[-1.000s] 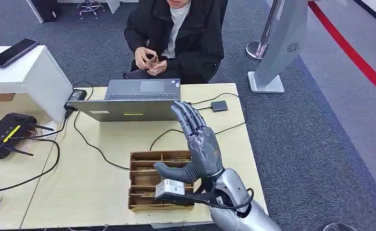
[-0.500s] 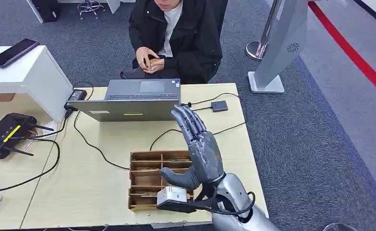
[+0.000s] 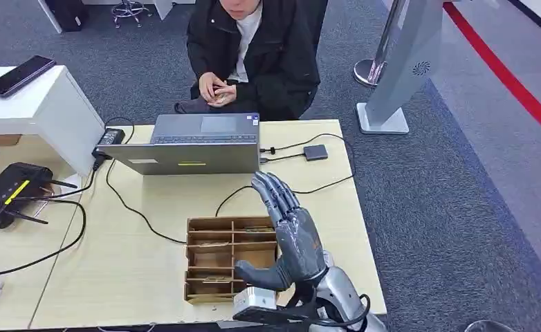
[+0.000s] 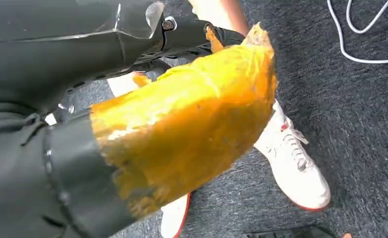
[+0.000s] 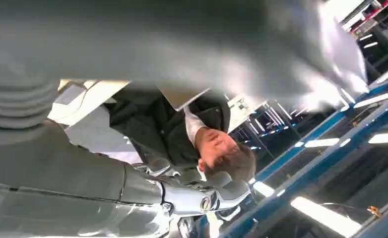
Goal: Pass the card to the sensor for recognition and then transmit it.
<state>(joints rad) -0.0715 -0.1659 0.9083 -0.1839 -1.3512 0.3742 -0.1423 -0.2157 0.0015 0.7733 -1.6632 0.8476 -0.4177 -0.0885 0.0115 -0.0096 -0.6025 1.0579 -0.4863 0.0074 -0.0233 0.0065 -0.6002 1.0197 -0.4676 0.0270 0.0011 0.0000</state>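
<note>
My right hand hangs above the bench, fingers close together and only slightly bent, thumb out to the side, holding nothing. It hovers over the right side of the wooden divided box and hides part of those compartments. Thin flat pieces lie in some slots; I cannot tell whether they are cards. Across the bench, behind the laptop, a person holds something small and brownish in both hands, too small to say whether it is the card. The small dark sensor lies on its cable beside the laptop. My left hand is a blurred yellow-wrapped shape above the floor; its fingers cannot be made out.
</note>
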